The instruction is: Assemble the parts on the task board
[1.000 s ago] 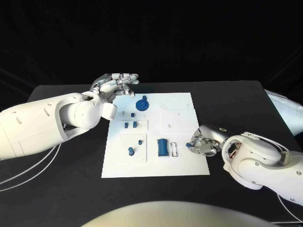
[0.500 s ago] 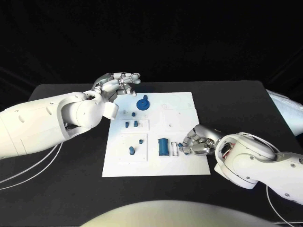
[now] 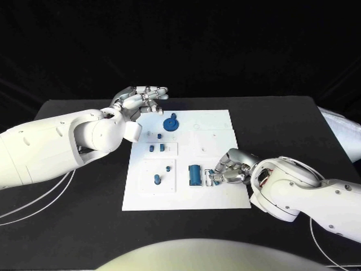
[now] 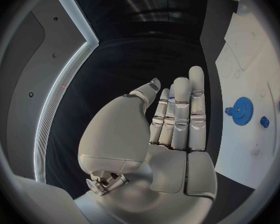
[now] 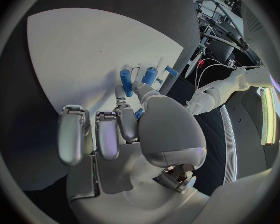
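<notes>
A: Where is the right hand (image 3: 232, 167)?

B: It is low over the right side of the task board (image 3: 217, 197), just beside the blue cylinder (image 3: 195, 175) that lies there. Its fingers are curled in. In the right wrist view a small blue piece (image 5: 139, 114) sits between the thumb and a finger, so the hand pinches it.

A: And the left hand (image 3: 140, 100)?

B: It hovers over the black table (image 3: 83, 226) near the far left corner of the board, fingers straight and close together, holding nothing.

A: What else is on the board?

B: A blue gear (image 3: 171, 123) at the far side, 2 small blue pegs (image 3: 156, 148) in the middle left, and 2 more blue parts (image 3: 157, 179) nearer.
</notes>
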